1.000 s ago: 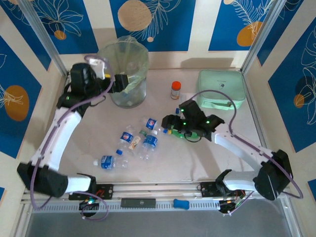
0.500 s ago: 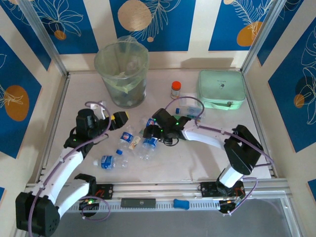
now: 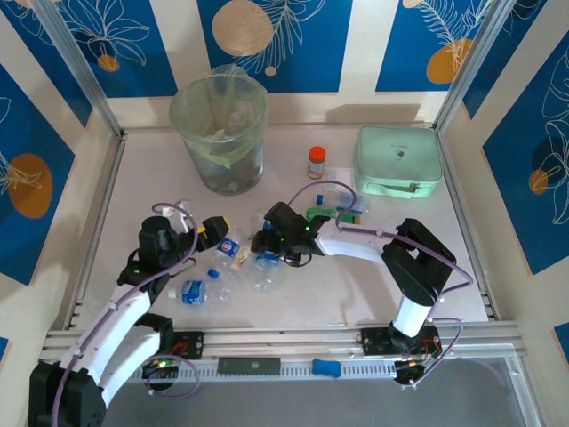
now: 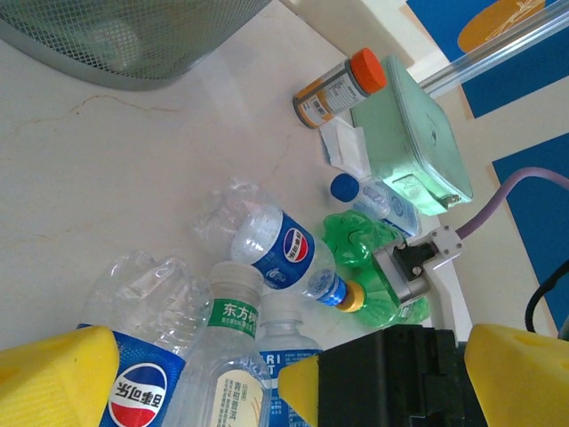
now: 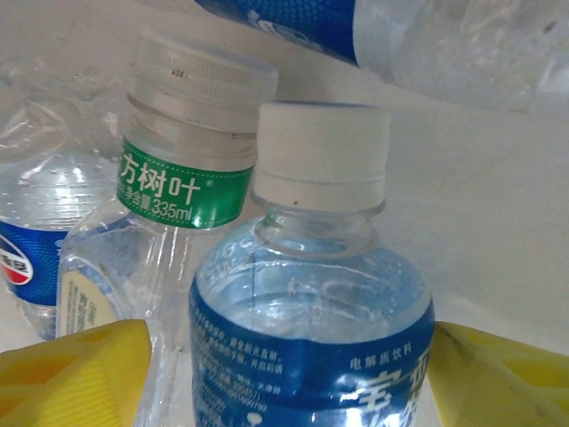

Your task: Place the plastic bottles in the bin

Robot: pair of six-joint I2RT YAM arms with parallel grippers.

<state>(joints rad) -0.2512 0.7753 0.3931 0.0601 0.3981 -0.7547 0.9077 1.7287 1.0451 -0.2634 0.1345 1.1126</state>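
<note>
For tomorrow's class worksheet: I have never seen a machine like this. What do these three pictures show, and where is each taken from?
Two robot arms are bolted at the near edge of a table. The wide picture looks down from above; the other two come from a camera on each wrist, its yellow fingers in the corners. On the table lie several plastic bottles, with a pale-green bin, an orange-capped jar and a mint-green case. The left gripper hangs open above the bottles, holding nothing. The right gripper straddles a blue-labelled, white-capped bottle, not visibly clamped.
</note>
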